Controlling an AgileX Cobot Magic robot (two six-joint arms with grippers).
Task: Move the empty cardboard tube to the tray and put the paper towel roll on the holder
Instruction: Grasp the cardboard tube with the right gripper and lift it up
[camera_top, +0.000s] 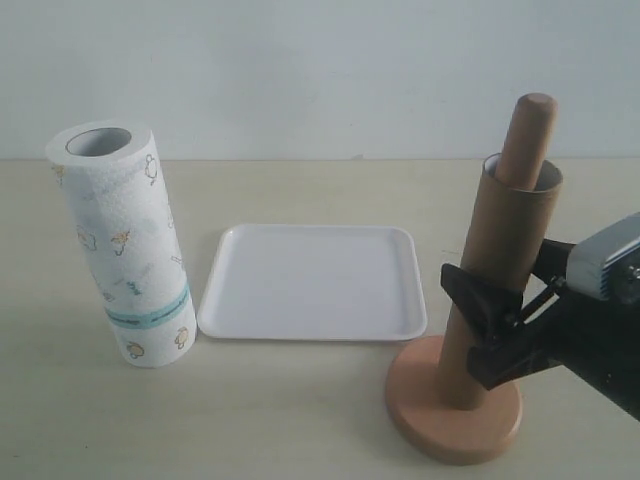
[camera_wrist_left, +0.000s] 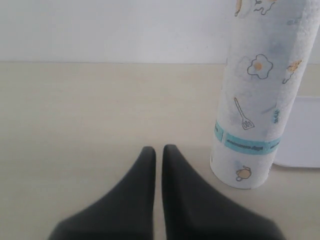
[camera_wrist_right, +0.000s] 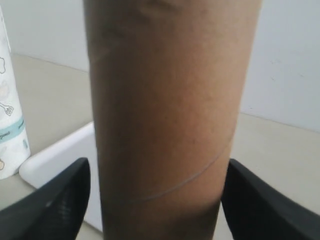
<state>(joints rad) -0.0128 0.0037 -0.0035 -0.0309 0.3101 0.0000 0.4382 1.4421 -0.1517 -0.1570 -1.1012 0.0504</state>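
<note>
On the holder (camera_top: 455, 425), the cardboard tube (camera_top: 505, 230) is sitting over the pole, so no part of the task is finished yet. The right fingers (camera_wrist_right: 55, 200) are standing spread wide on either side of the tube, around the middle of its height, and do not appear to be clamping it. The tray (camera_top: 310, 328) is lying bare in the middle of the surface (camera_top: 300, 410). The paper towel roll (camera_top: 125, 250) is standing upright left of the tray. The left fingers (camera_wrist_left: 137, 195) are pressing together well short of it, holding nothing. Lifting the tube off, laying it in the tray and threading the roll onto the pole are all remaining.
</note>
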